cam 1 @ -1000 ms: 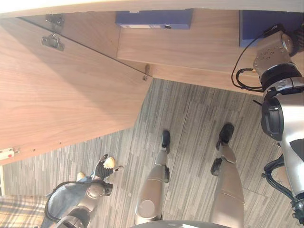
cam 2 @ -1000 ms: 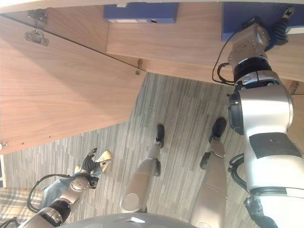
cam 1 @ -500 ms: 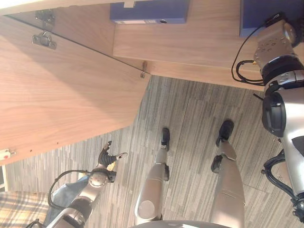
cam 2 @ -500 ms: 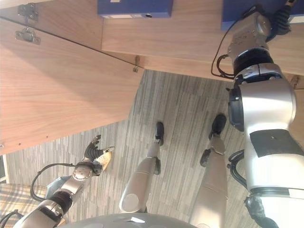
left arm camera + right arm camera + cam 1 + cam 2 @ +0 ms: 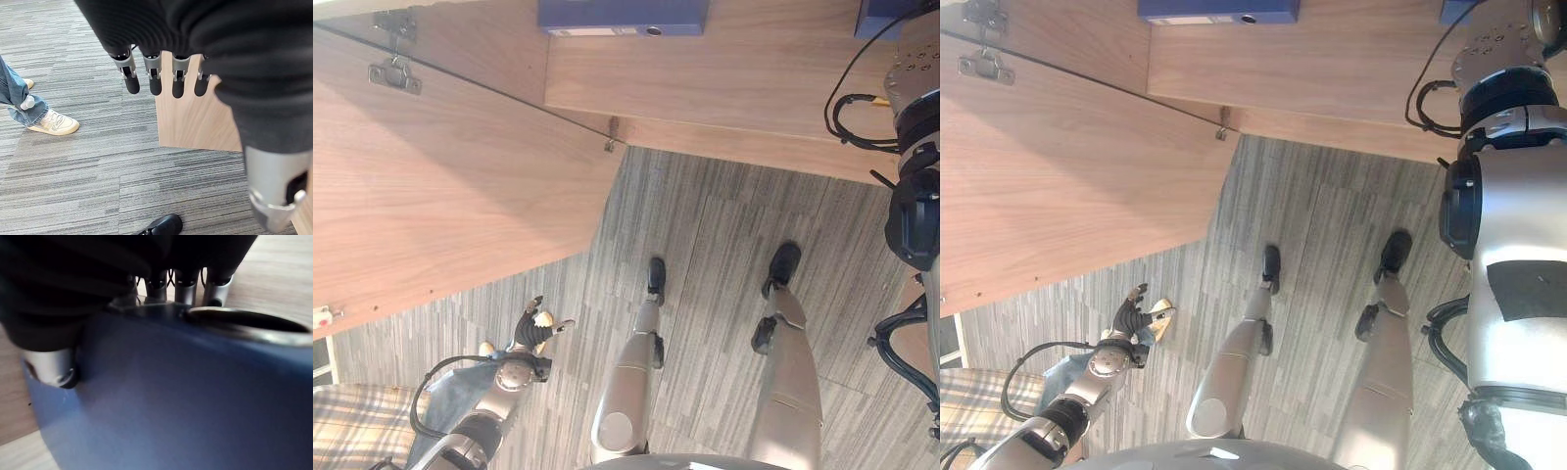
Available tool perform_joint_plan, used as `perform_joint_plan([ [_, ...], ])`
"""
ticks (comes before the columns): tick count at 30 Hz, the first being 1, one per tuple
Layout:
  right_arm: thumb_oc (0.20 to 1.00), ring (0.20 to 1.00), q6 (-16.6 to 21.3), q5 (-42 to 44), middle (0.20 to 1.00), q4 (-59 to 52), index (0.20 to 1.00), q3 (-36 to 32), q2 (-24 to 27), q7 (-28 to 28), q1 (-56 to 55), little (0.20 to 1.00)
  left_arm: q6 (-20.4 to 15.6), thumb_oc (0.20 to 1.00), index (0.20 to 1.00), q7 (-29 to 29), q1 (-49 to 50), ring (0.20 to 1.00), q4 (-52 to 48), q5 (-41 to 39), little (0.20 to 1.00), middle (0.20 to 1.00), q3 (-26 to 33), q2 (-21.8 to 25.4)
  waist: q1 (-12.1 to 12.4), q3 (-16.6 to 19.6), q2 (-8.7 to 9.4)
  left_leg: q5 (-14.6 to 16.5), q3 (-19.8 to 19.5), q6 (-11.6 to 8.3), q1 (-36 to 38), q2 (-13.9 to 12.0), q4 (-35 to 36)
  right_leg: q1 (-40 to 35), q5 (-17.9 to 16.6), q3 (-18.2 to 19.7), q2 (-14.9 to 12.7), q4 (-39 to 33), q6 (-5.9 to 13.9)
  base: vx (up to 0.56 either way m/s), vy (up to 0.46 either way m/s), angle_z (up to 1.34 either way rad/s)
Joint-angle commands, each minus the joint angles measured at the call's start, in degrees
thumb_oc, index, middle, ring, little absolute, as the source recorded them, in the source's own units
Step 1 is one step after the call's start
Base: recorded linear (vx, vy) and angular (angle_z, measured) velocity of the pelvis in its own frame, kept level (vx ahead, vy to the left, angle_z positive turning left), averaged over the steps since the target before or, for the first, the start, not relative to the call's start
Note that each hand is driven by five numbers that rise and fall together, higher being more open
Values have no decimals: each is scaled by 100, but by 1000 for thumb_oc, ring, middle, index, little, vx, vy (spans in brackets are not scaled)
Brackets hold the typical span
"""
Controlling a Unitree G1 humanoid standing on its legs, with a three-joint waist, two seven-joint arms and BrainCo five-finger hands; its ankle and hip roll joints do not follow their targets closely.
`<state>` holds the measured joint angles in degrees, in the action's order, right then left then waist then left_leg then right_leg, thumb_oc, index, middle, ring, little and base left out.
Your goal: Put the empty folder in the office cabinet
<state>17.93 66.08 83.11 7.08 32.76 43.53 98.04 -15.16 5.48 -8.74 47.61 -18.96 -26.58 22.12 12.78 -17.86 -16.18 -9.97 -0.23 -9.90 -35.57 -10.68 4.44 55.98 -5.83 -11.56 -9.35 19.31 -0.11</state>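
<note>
Right hand [image 5: 63, 308] grips the blue folder [image 5: 186, 401] against the cabinet shelf [image 5: 279, 269].

Right hand [image 5: 63, 308] on a blue folder [image 5: 171, 406] inside the wooden cabinet [image 5: 274, 279]

The folder's blue spine takes up most of the foreground, with a metal-rimmed finger hole [image 5: 244, 323] set into it close to the hand. The silver fingers [image 5: 186, 291] reach over the spine's far edge and drop behind it, so their tips are hidden, while the thumb [image 5: 49, 364] presses against the near face of the spine. This looks like a grip across the spine, though the hidden fingertips leave that unsure. Past the folder lies light wood-grain board of the cabinet, seen beyond the fingers and again at the folder's lower corner beside the thumb.
</note>
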Motion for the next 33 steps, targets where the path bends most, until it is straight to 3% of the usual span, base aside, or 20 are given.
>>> perform_joint_plan([
  [1, 200, 200, 203, -31, 200, -176, 200, 566, 132, 116, 50, 200, -2, 1000, 1000, 90, -77, 1000, 293, -278, 1000, 1000, -200, 315, 143, 68, -57, 346, -219, -233, 1279, -296, 56, 219, 581, 291, -80, 455, 855, 0, 0, 0],
  [2, 316, 316, 156, -87, 316, -186, 316, 628, 78, 115, 61, 316, -6, 1000, 1000, 96, -95, 1000, 314, -276, 1000, 1000, -198, 317, 140, 70, -51, 337, -216, -235, 1284, -296, 56, 236, 584, 298, -73, 466, 847, 0, 0, 0],
  [3, 1000, 1000, 16, -279, 1000, -195, 1000, 763, -23, 54, 36, 1000, -1, 1000, 1000, 94, -111, 1000, 336, -268, 1000, 1000, -215, 293, 140, 63, -31, 320, -196, -240, 1299, -293, 56, 229, 579, 295, -74, 472, 838, 0, 0, 0],
  [9, 1000, 1000, -388, -915, 1000, -32, 1000, 1151, -483, -144, -105, 1000, 3, 1000, 1000, 140, -239, 1000, 485, -208, 1000, 1000, -229, 253, 107, 22, 24, 312, -149, -216, 1431, -285, 56, 67, 501, 299, -64, 347, 811, -21, 5, -1],
  [16, 1000, 1000, -410, -995, 1000, -7, 1000, 1125, -521, -137, -168, 1000, 4, 1000, 1000, 154, -251, 1000, 495, -203, 1000, 1000, -239, 235, 102, -2, 27, 317, -127, -211, 1480, -280, 56, -3, 470, 298, -63, 301, 814, -26, 16, 0],
  [17, 1000, 1000, -633, -1427, 1000, 128, 1000, 1058, -734, -295, -549, 1000, 29, 1000, 1000, 249, -436, 1000, 573, -70, 1000, 1000, -322, 153, 48, -44, 61, 474, -111, -156, 1653, -160, 56, -246, 255, 354, -116, -6, 848, -174, 122, 1],
  [20, 1000, 1000, -675, -1818, 1000, 128, 1000, 1003, -881, -269, -753, 1000, 44, 1000, 1000, 337, -478, 1000, 554, -14, 1000, 1000, -365, 102, 13, -138, 70, 668, -73, -73, 1792, -29, 3, -474, -10, 444, -170, -301, 888, -147, 121, -8],
  [24, 1000, 1000, -733, -2072, 1000, 157, 1000, 986, -978, -256, -869, 1000, 69, 1000, 1000, 408, -537, 1000, 589, 70, 1000, 1000, -399, 73, -43, -192, 95, 974, -17, -5, 1825, 56, -195, -621, -100, 536, -227, -436, 932, -60, 66, -12],
  [27, 1000, 1000, -885, -2408, 1000, 182, 1000, 914, -1143, -247, -1154, 1000, 133, 1000, 1000, 513, -747, 1000, 754, 199, 1000, 1000, -445, -29, -245, -289, 200, 1335, 8, 50, 1842, 208, -449, -862, -347, 612, -383, -716, 972, -84, 101, 1],
  [33, 1000, 1000, -875, -2763, 1000, 53, 1000, 755, -1443, -98, -1521, 1000, 210, 1000, 1000, 669, -1089, 1000, 1007, 336, 1000, 1000, -467, -165, -445, -417, 354, 1612, -8, 101, 1887, 334, -764, -1158, -536, 650, -493, -968, 1002, -66, 39, -1],
])
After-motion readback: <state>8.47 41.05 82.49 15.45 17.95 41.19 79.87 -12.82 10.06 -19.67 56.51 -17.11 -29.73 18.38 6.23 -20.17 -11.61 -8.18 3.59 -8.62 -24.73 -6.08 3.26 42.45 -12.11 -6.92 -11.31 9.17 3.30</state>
